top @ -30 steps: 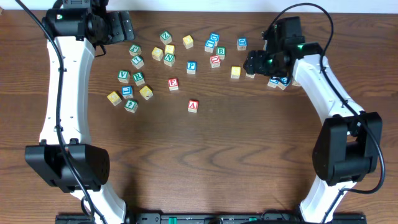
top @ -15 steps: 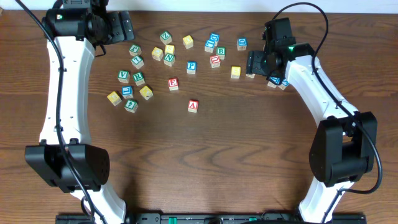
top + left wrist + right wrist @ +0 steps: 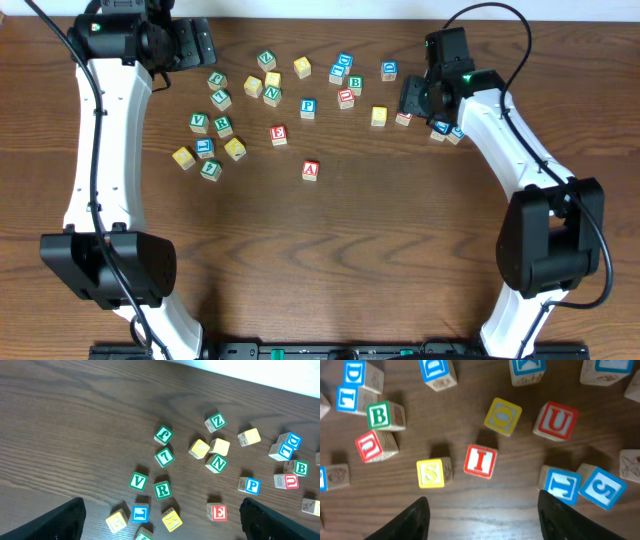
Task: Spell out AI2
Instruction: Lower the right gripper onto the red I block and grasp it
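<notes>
A red A block lies alone near the table's middle. A red I block lies just ahead of my right gripper, between a yellow S block and a blue I block. The red I block also shows in the overhead view, at the edge of the right gripper, which is open and empty above it. My left gripper is open and empty, high over the far left; its fingers frame the left wrist view. I cannot identify a block with a 2.
Several letter blocks lie scattered across the far half: green V, green R, red E, blue P. By the right gripper are a red U, yellow O, green B and blue 5.
My right gripper has shifted slightly toward the far side, and the red I block now shows more at its edge. The left arm and the blocks have not moved.
</notes>
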Controlling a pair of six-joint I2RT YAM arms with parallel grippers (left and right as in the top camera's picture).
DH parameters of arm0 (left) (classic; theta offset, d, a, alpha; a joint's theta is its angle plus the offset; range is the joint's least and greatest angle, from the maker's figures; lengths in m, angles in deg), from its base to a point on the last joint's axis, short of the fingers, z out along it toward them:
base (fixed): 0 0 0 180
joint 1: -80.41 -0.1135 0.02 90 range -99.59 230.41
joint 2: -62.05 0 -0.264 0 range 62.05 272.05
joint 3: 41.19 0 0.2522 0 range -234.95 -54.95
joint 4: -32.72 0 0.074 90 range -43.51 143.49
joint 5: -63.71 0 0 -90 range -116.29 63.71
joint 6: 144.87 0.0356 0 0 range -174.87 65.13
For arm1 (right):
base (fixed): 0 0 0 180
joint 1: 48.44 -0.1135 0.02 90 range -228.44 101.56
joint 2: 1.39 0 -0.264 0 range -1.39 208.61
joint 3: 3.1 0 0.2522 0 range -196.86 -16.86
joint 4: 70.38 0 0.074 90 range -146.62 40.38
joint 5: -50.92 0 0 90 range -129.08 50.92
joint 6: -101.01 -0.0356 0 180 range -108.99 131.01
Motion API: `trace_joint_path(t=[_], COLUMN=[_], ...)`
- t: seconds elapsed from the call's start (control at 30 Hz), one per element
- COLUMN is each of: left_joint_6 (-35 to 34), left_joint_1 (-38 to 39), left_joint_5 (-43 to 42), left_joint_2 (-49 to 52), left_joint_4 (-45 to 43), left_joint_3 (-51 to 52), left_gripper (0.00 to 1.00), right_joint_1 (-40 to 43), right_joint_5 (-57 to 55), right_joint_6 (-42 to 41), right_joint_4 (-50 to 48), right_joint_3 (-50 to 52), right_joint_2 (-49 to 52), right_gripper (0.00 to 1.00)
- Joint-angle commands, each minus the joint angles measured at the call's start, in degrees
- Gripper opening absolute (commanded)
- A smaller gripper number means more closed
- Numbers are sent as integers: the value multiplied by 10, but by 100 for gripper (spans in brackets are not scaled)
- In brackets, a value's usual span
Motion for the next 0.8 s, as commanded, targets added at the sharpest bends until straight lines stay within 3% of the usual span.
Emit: trace_joint_path(t=[0.0, 0.27, 0.77], left_joint_6=[2, 2, 1], left_joint_1=[0, 0, 0], left_joint_5=[5, 5, 5], left_joint_2=[4, 4, 4], left_joint_4=[0, 0, 0], left_joint_3=[-4, -4, -4], left_gripper=[98, 98, 98], right_joint_1=[-7, -14, -24], right_joint_5=[4, 0, -16], right_joint_6=[-37, -49, -64], right_joint_4=[-15, 14, 13], right_joint_3=[-10, -56, -90], right_joint_2=[15, 27, 138], right_gripper=[61, 60, 51])
